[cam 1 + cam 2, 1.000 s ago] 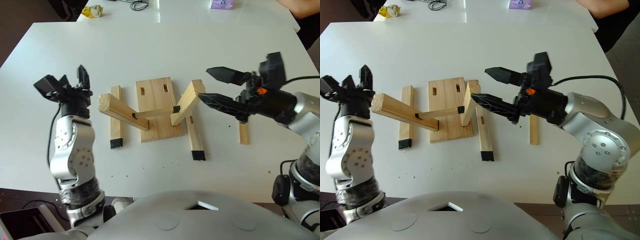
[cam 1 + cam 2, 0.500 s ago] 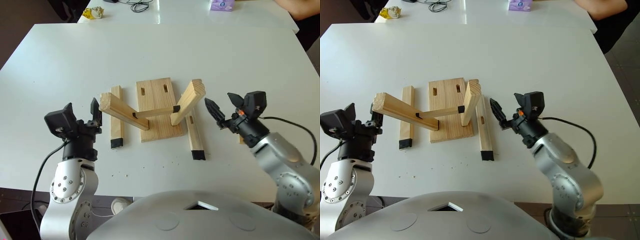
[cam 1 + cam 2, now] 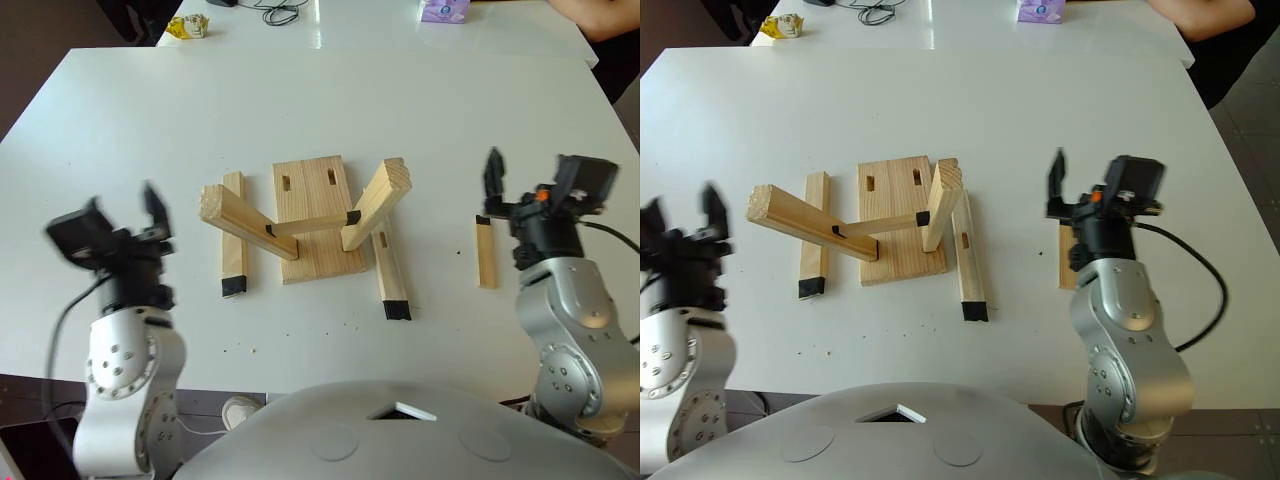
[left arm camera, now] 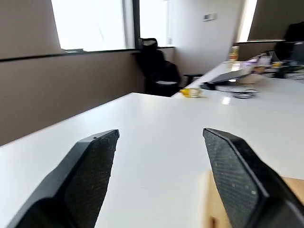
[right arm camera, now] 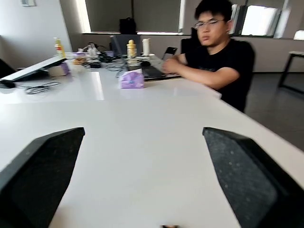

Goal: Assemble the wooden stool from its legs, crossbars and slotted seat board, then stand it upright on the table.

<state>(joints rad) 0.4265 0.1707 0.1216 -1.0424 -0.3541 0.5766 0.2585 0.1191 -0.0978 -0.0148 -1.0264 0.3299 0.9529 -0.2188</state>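
White surface (image 3: 330, 90) in an office rm; behind it a 2nd white table (image 3: 370, 25) w/ a yellow packet (image 3: 186, 22), dark cables (image 3: 275, 9) and a purple pack (image 3: 443, 9), print on it too small to read. Left wrist view shows bright windows (image 4: 88, 23) and a dark chair (image 4: 159, 71) past the far edge. Stool parts sit mid-surface: seat board (image 3: 305, 195) flat, its 2 slots facing up near the far end. Up from it stands a part-built frame: 2 thick legs (image 3: 240, 222) slanting inward, joined by a thin crossbar (image 3: 308, 226), w/ black marks at the joints. 2 slimmer legs (image 3: 233, 240) w/ black tips lie flat, one on each side of the board, tips toward the robot. Short loose stick (image 3: 486, 255) lies well apart on the right side. Left claw (image 4: 161, 134) is up near the left front of the surface, part open, nothing in it, well apart from the wood. Right claw (image 5: 144, 130) is up near the loose stick's far end, spread wide and holding nothing.
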